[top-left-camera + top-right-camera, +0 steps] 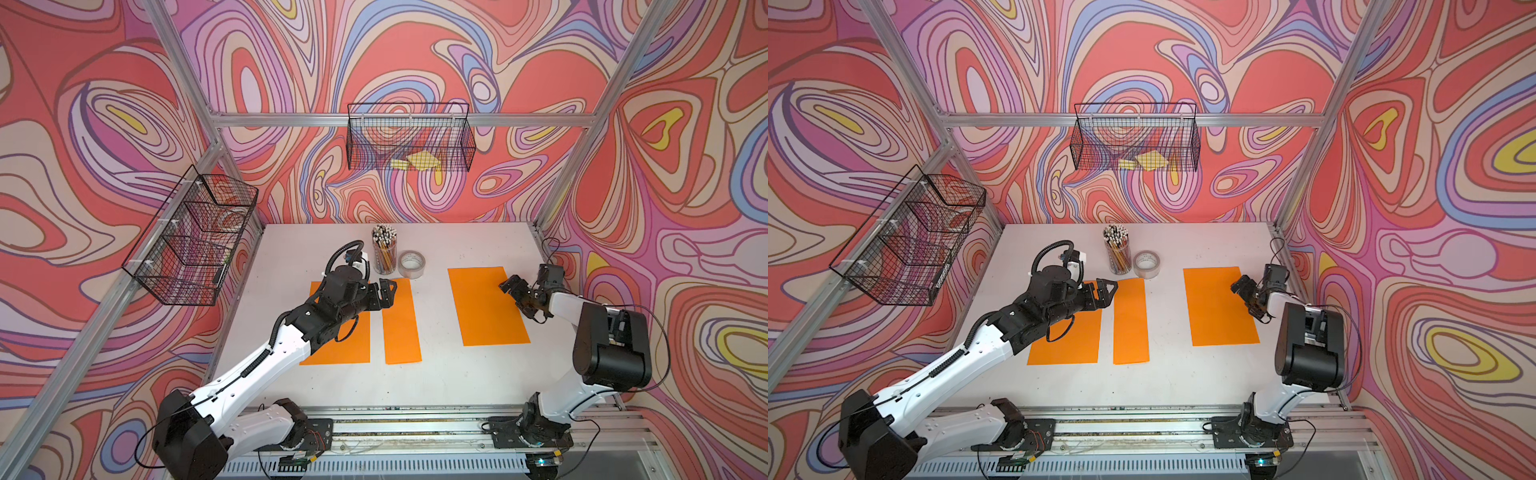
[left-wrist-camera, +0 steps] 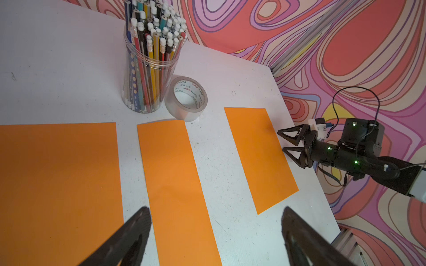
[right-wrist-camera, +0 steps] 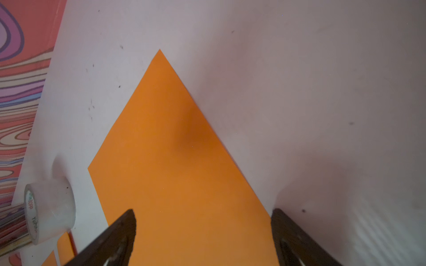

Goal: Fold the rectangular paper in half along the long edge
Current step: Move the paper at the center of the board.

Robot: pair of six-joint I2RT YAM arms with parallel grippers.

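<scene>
Three orange papers lie flat on the white table (image 1: 436,382). A wide sheet (image 1: 347,345) at the left is partly hidden under my left arm. A narrow strip (image 1: 401,324) lies beside it. Another wide sheet (image 1: 486,307) lies to the right. My left gripper (image 1: 386,293) hovers open over the far end of the narrow strip (image 2: 175,184), with nothing between its fingers. My right gripper (image 1: 517,293) is open at the right long edge of the right sheet (image 3: 173,161), one finger over the paper and one over bare table.
A clear jar of pencils (image 1: 384,253) and a roll of clear tape (image 1: 411,264) stand just behind the narrow strip. A wire basket (image 1: 409,137) with yellow notes hangs on the back wall, and another basket (image 1: 195,241) on the left frame.
</scene>
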